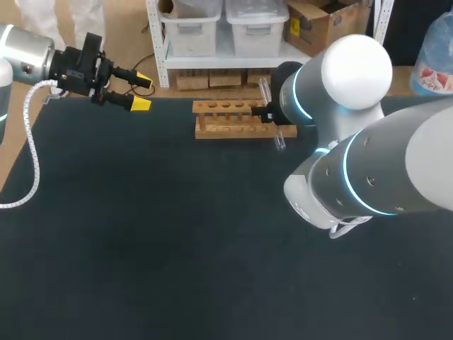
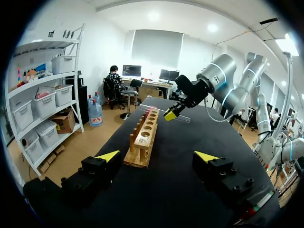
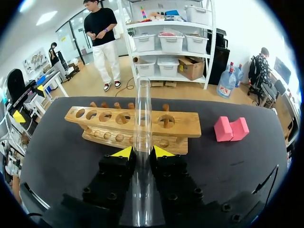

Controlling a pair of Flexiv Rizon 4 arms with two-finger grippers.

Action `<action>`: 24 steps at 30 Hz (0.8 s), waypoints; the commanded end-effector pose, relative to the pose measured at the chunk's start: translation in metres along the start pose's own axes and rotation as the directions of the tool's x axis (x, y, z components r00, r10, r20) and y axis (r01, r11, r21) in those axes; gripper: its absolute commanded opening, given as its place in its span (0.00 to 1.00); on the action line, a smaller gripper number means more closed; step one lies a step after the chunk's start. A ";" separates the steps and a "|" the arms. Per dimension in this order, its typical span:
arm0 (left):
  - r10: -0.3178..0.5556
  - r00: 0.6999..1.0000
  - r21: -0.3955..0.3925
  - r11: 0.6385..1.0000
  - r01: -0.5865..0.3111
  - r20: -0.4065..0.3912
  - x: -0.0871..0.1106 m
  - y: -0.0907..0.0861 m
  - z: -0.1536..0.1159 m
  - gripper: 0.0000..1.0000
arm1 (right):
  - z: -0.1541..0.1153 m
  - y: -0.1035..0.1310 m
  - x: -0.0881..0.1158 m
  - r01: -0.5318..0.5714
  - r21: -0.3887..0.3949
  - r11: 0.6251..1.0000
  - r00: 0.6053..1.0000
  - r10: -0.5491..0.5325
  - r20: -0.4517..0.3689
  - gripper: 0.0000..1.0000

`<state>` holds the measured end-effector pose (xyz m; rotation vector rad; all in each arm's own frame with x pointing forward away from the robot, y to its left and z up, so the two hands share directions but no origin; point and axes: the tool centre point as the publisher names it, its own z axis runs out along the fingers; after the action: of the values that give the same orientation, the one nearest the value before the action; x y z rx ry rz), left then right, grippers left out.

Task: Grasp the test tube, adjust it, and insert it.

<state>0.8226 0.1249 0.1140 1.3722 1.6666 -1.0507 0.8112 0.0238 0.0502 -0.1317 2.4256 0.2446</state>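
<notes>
A clear glass test tube (image 3: 142,109) stands between the yellow fingertips of my right gripper (image 3: 142,153), which is shut on it. The tube runs along the fingers, and its open end rises in front of the wooden rack (image 3: 133,124). The left wrist view shows the right gripper (image 2: 172,114) holding the tube (image 2: 183,118) crosswise just above the far end of the rack (image 2: 145,137). From the head view the tube (image 1: 265,88) shows slanting across the rack's right end, while my right arm (image 1: 354,142) partly hides its own gripper. Over the table's far left corner, my left gripper (image 1: 141,92) hangs open and empty.
The rack has one row of several round holes, none with anything in it. A pink block (image 3: 231,128) lies on the dark mat beside the rack's end. The mat (image 1: 177,234) runs wide and bare toward the near side.
</notes>
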 end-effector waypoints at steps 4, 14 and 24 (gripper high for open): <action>0.002 1.000 -0.002 1.000 -0.002 0.001 0.001 -0.001 0.000 1.00 | 0.007 0.001 -0.001 -0.007 -0.001 1.000 1.000 0.007 -0.002 0.00; 0.002 1.000 -0.002 1.000 -0.002 0.001 0.001 -0.001 0.000 1.00 | 0.015 0.001 0.004 -0.024 -0.016 1.000 0.999 0.024 -0.027 0.00; 0.002 1.000 -0.002 1.000 -0.002 0.001 0.001 -0.001 0.000 1.00 | 0.017 -0.001 0.007 -0.025 -0.034 0.999 0.997 0.023 -0.068 0.00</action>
<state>0.8226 0.1249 0.1140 1.3722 1.6666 -1.0507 0.8118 0.0288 0.0321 -0.1158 2.4597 0.2787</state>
